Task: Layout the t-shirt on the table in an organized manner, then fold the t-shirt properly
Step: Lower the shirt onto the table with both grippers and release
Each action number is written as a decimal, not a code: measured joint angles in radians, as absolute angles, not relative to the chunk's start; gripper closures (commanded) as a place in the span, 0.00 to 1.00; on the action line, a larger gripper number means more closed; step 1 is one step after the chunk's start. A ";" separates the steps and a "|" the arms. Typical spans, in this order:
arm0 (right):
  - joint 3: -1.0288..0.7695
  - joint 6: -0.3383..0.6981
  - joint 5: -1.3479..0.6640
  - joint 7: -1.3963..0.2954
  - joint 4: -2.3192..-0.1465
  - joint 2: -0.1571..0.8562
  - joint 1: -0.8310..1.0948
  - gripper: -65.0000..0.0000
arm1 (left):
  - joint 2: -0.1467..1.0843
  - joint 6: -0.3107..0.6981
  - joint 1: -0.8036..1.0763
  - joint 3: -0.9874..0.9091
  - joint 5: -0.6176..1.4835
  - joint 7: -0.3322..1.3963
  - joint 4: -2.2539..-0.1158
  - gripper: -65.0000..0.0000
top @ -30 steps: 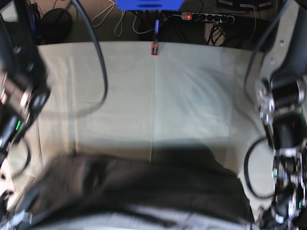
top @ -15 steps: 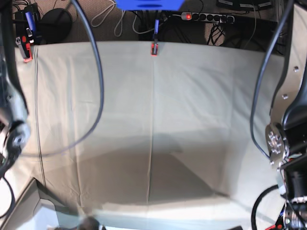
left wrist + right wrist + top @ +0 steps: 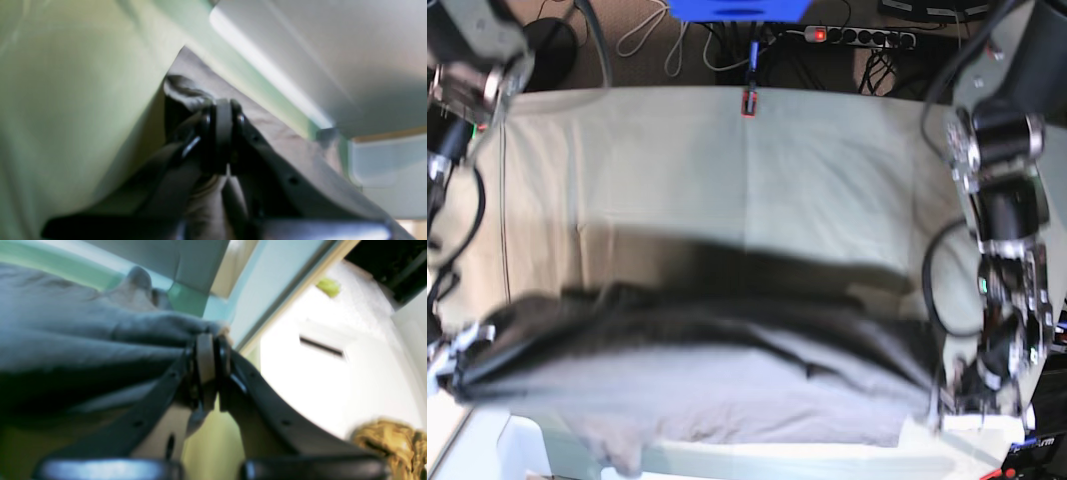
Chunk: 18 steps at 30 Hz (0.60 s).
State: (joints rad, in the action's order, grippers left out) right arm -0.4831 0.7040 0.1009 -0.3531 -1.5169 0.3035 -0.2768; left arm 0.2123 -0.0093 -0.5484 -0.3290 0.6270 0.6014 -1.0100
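I see the t-shirt (image 3: pixel 697 385) stretched, blurred, across the near part of the bench (image 3: pixel 757 190), between both arms. Left gripper (image 3: pixel 222 133) jaws clamped on its fabric; right gripper (image 3: pixel 206 356) jaws likewise.

A grey t-shirt (image 3: pixel 717 375) stretches, motion-blurred, across the near part of the table (image 3: pixel 757 190), its hem short of the near edge. The right gripper (image 3: pixel 462 365) holds its left end and the left gripper (image 3: pixel 947 385) its right end. A red clamp (image 3: pixel 749 102) sits at the far edge.
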 measured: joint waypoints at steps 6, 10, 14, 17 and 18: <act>-0.534 0.708 0.066 -0.347 -1.645 0.276 -0.084 1.00 | 0.212 -0.018 -0.401 -0.445 0.619 0.609 -1.047 1.00; -0.537 0.709 0.064 -0.349 -1.644 0.260 -0.003 1.00 | 0.213 -0.010 -0.370 -0.454 0.629 0.601 -1.055 1.00; -0.541 0.708 0.066 -0.352 -1.643 0.249 0.017 1.00 | 0.212 -0.009 -0.314 -0.453 0.630 0.603 -1.055 1.00; -0.538 0.707 0.067 -0.346 -1.643 0.250 0.008 1.00 | 0.211 -0.015 -0.303 -0.453 0.625 0.609 -1.053 1.00; -0.537 0.707 0.070 -0.349 -1.642 0.249 -0.003 1.00 | 0.210 -0.015 -0.309 -0.453 0.625 0.606 -1.053 1.00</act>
